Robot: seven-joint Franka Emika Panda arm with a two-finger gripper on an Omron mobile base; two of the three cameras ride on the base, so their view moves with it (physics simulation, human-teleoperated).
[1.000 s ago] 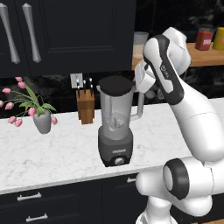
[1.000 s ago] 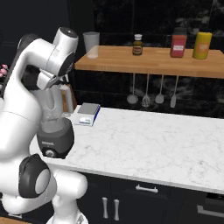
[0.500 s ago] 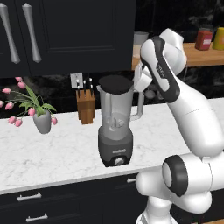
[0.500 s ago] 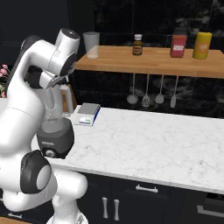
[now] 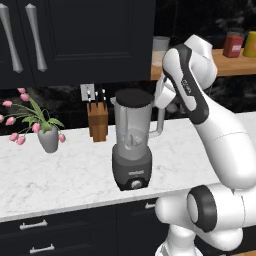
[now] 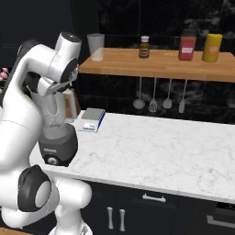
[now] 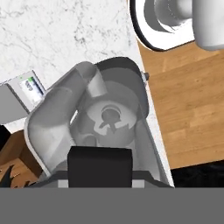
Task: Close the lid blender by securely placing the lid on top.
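Flower vase [image 5: 48, 139]: well left of blender. Knife block [image 5: 97, 120]: just left, behind. Blender [image 5: 132, 150]: on counter [image 5: 60, 175], lid [image 5: 134, 98] on its jar. Gripper: right of the jar, behind the arm; finger spread cannot be told.

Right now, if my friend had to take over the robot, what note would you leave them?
Gripper: up beside the top of the blender, mostly hidden behind the arm; open or shut cannot be told.
Lid: in the left base view it lies flat across the jar's rim.
Blender: upright on the marble counter, near the front edge.
Done: the lid has reached the jar's top.
Unsure: the hand view looks past a black shape into the jar and shows the blades, so the lid may not be fully seated.
Left: check that it sits evenly, press it down, let go, pull back.
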